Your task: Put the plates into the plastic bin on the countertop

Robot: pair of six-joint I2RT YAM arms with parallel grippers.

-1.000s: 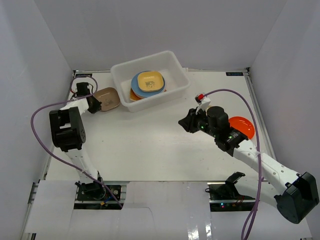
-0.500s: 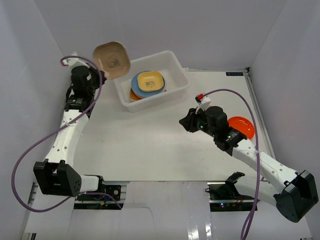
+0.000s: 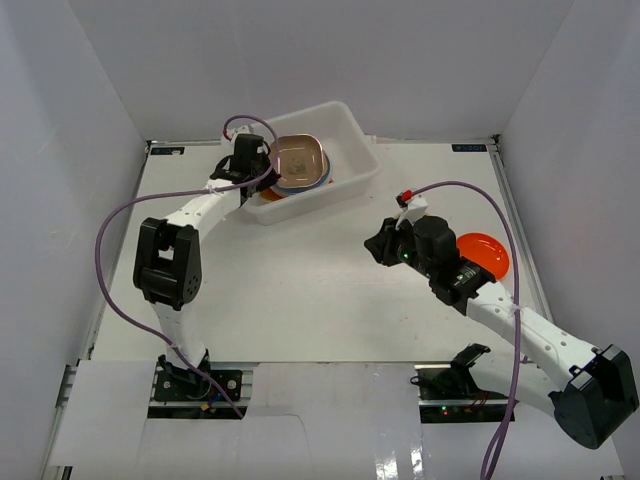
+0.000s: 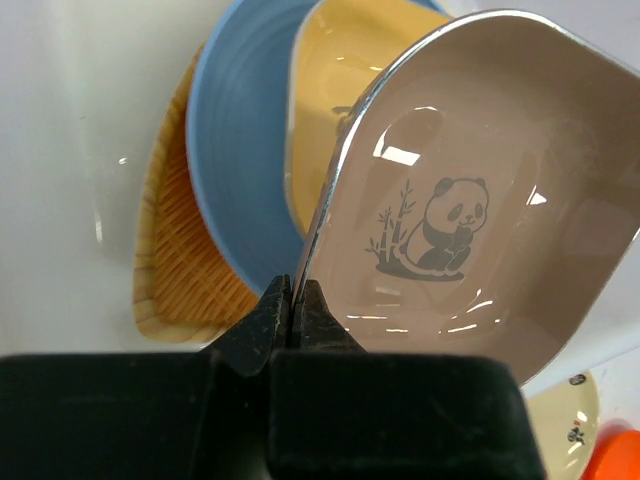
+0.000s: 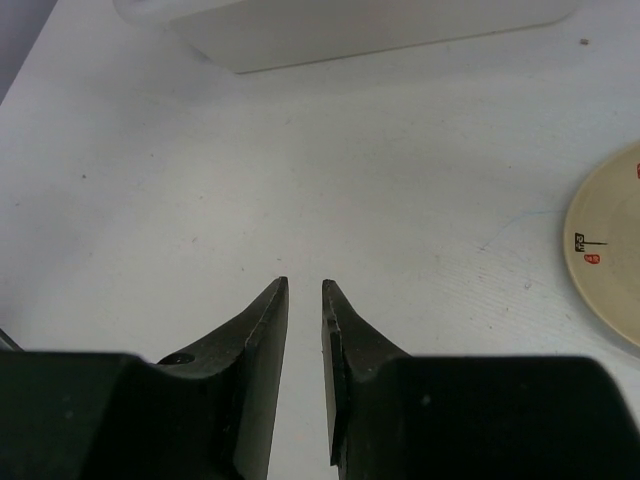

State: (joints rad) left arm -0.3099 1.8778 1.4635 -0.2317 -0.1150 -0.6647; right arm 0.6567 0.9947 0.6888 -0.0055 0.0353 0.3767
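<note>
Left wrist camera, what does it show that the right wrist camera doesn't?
Only left wrist: the left claw pinching a brown squarish panda-print plate above a round blue plate, a yellow squarish plate and a woven wicker plate. Only right wrist: the right claw, slightly open, over the white countertop. Both: the white plastic bin and a round cream plate.
</note>
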